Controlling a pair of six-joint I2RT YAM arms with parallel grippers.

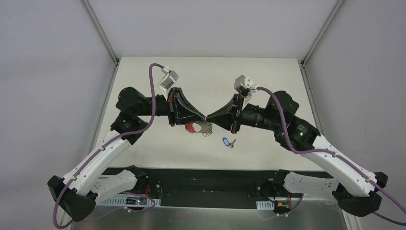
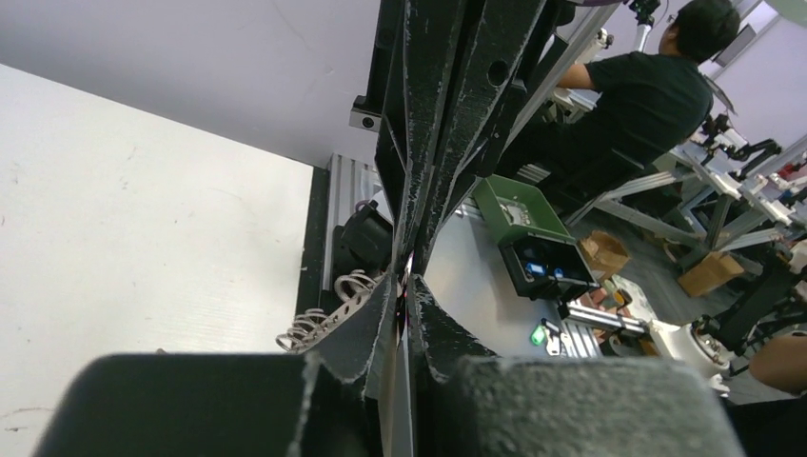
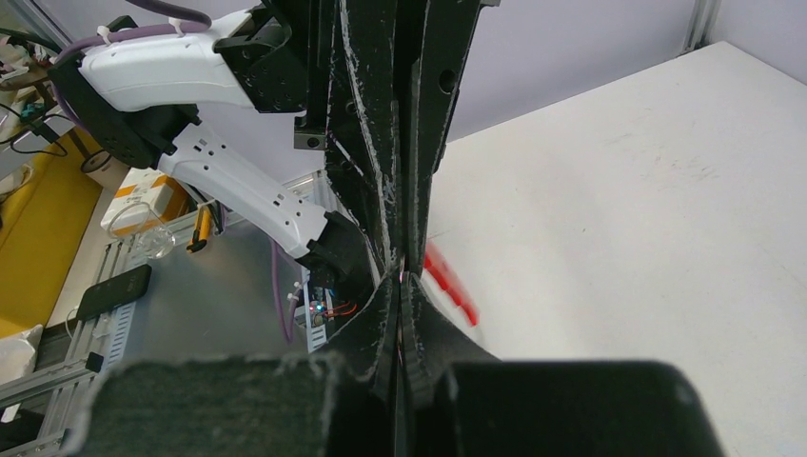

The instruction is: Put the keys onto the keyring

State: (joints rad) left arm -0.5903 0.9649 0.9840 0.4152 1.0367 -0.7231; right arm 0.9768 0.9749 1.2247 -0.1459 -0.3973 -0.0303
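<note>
Your left hand (image 1: 203, 117) and right hand (image 1: 209, 118), both pinched narrow, meet tip to tip well inside the edges of the white counter (image 1: 273, 79), the silver wire keyring on its red curved strip (image 1: 198, 128) just beside them, the small dark key on its blue tag (image 1: 227, 142) near.

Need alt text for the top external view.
The left tool and right tool meet tip to tip over the table, right beside the keyring with its red strip. The blue-tagged key lies apart, untouched.
</note>
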